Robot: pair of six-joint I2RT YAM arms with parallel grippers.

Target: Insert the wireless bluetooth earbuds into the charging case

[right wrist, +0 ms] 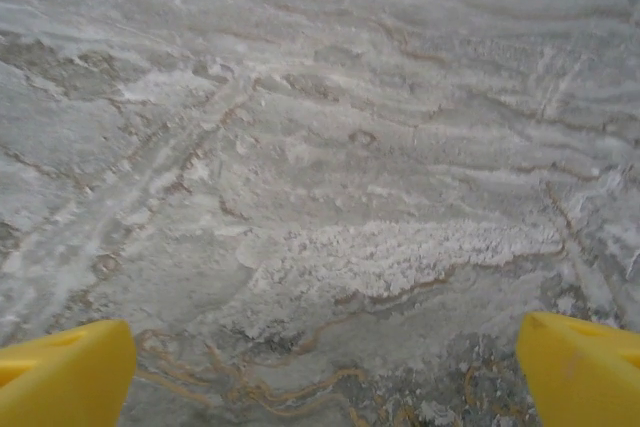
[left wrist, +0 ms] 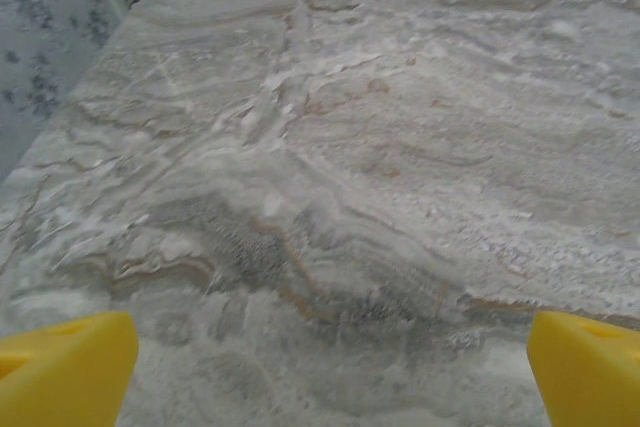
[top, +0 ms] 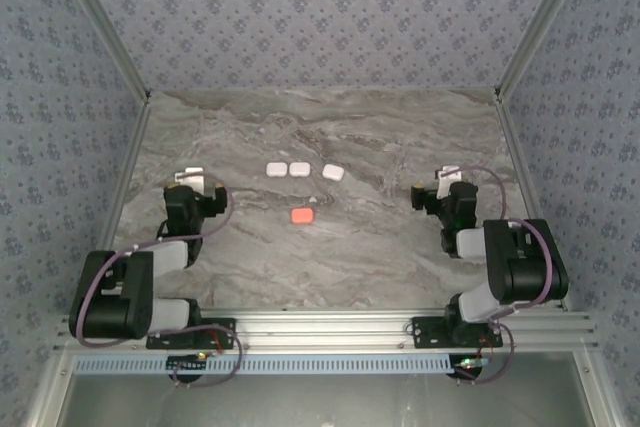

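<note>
Three white charging cases [top: 276, 168] [top: 298, 169] [top: 333, 172] lie shut in a row at mid-table, and a coral-red case [top: 301, 216] lies a little nearer. The earbuds are hidden; a tiny pale speck [top: 313, 198] just beyond the coral case is too small to identify. My left gripper [top: 195, 179] [left wrist: 325, 372] hovers left of the cases, open, with bare marble between its yellow fingertips [left wrist: 65, 367]. My right gripper [top: 447, 181] [right wrist: 325, 372] sits to the right of the cases, also open over bare marble, its yellow fingertips [right wrist: 580, 367] wide apart.
The marble table [top: 400, 247] is walled by patterned panels at the left [top: 60, 97], back and right. An aluminium rail [top: 330, 325] with both arm bases runs along the near edge.
</note>
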